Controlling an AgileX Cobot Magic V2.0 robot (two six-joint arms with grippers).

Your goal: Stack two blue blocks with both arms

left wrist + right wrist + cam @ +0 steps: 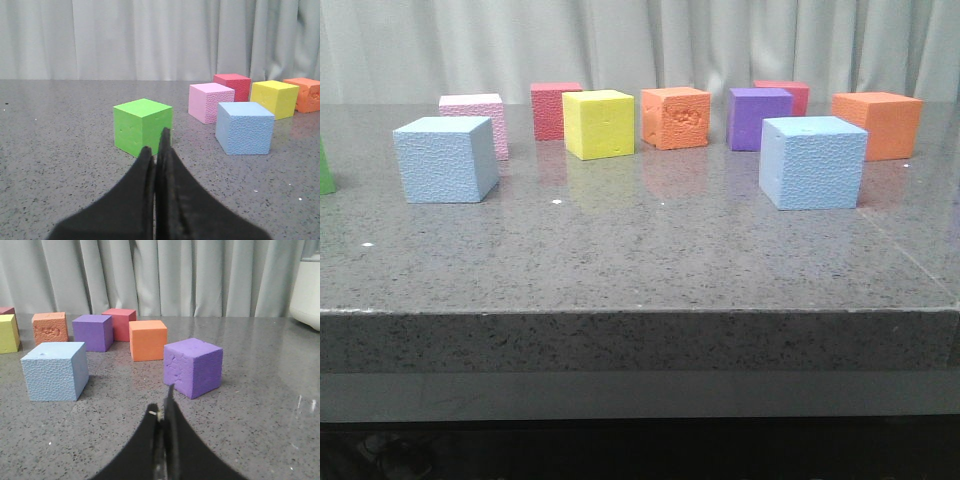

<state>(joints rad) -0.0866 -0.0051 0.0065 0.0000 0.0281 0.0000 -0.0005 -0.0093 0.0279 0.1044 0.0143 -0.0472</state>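
Observation:
Two light blue blocks stand apart on the grey speckled table, one on the left [445, 160] and one on the right [812, 162]. Neither arm shows in the front view. In the left wrist view my left gripper [156, 142] is shut and holds nothing. It hangs low over the table, just short of a green cube [142, 125], with the left blue block [245, 128] off to one side. My right gripper [162, 402] is also shut and holds nothing. It sits short of a purple cube [193, 366], and the right blue block [54, 371] lies to the other side.
Behind the blue blocks runs a row of pink [475, 120], red [555, 108], yellow [598, 123], orange [676, 117], purple [758, 118] and orange [880, 124] cubes. A white appliance [307, 290] stands at the table's far right. The table's front edge [640, 312] is close.

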